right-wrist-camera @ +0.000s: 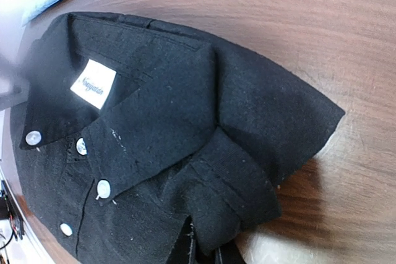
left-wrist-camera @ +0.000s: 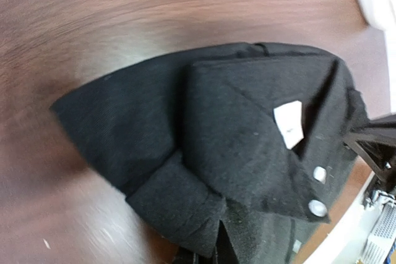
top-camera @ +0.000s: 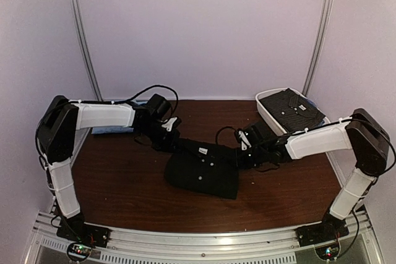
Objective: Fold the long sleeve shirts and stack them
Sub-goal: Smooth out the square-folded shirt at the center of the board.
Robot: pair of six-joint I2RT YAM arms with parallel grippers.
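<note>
On the table (top-camera: 124, 180), your left gripper (top-camera: 169, 133) and right gripper (top-camera: 242, 150) each pinch the black shirt (top-camera: 202, 171); uneven pulling could undo its fold.

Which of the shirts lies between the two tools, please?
The black shirt, mid-table; the blue shirt lies far left, the dotted shirt in the tub.

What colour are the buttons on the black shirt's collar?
Pale, whitish buttons on the black shirt; clearest in the right wrist view.

Shirt (top-camera: 203, 168) on table (top-camera: 124, 180), between left end effector (top-camera: 176, 143) and right end effector (top-camera: 239, 156).
</note>
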